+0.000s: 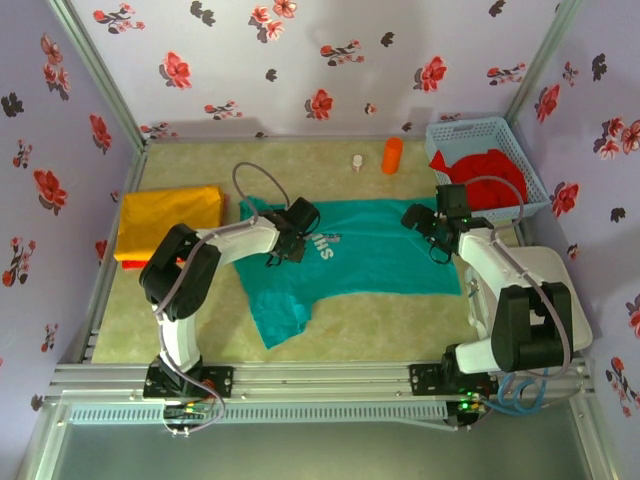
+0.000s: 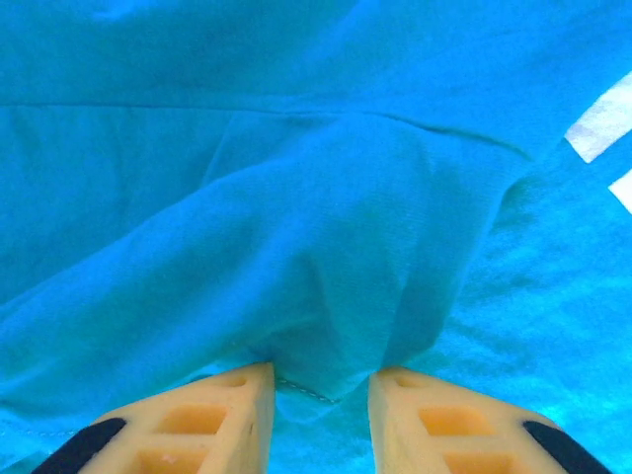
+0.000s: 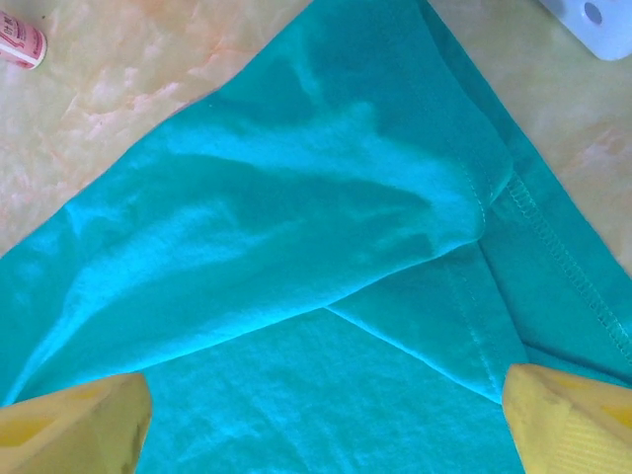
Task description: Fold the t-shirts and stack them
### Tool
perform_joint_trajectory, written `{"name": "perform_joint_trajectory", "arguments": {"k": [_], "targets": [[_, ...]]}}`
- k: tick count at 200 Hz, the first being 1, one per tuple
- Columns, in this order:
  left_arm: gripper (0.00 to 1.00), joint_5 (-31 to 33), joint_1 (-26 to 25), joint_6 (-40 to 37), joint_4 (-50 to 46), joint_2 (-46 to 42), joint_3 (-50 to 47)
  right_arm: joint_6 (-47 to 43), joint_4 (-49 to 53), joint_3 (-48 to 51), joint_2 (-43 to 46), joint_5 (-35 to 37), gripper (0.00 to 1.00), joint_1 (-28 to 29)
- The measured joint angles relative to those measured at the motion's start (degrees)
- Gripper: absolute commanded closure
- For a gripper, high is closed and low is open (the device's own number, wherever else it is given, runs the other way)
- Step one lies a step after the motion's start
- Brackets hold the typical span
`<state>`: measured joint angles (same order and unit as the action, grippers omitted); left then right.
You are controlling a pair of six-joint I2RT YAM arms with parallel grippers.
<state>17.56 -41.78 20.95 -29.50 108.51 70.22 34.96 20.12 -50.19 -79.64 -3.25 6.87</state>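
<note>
Teal t-shirt (image 1: 350,260) spread on the table (image 1: 400,320), lying under both sets of jaws! The left jaws are closing on a raised fold of it, just beside the white print. The right jaws hang wide open and empty over a seamed corner. This looks like the folding step, with the grasp half made. Next, I'd say the right jaws must drop and nip that corner, then both lift together. Yellow-orange t-shirt (image 1: 170,220) lies folded beyond the left jaws.
</note>
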Motion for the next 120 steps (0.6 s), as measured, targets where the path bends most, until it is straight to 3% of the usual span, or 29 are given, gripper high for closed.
{"name": "perform_joint_trajectory", "arguments": {"k": [29, 64, 120], "targets": [[0.79, 0.5, 0.0, 0.04, 0.46, 1.6, 0.2, 0.04, -0.04, 0.22, 0.04, -0.02, 0.1, 0.0], [1.0, 0.98, -0.07, -0.13, -0.13, 1.79, 0.94, 0.26, -0.92, 1.97, 0.04, -0.28, 0.1, 0.0], [1.0, 0.98, -0.07, 0.09, -10.78, 2.34, 9.07, 0.28, -1.05, 2.32, -0.09, -0.46, 0.12, 0.0]]}}
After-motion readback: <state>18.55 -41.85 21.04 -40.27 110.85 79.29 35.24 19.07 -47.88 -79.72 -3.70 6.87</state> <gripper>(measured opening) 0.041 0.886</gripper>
